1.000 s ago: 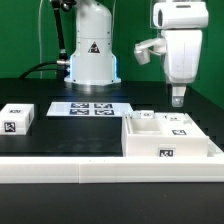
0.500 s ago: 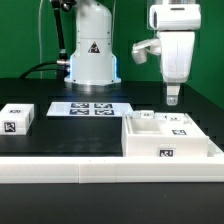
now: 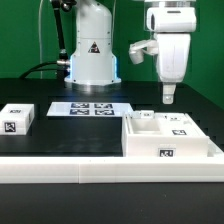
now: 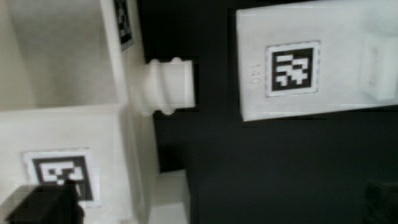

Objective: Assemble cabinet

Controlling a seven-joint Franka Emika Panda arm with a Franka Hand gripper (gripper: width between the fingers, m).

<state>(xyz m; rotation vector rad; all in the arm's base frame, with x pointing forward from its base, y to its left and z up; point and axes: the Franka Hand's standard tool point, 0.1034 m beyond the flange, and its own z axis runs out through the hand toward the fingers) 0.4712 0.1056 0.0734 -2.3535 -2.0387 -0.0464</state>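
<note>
The gripper [image 3: 168, 97], jaws spread wide and holding nothing, is descending slightly and drifting toward the marker board [image 3: 92, 108], while the cabinet [image 3: 150, 146] is sitting untouched near that board's exterior-view right, suggesting it is repositioning before another grasp.

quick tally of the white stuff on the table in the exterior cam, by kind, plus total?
cabinet: 1
small tagged block: 1
marker board: 1
long rail: 1
Total: 4
Pieces sitting in the cabinet blend into it and can't be told apart, so they are not counted.
</note>
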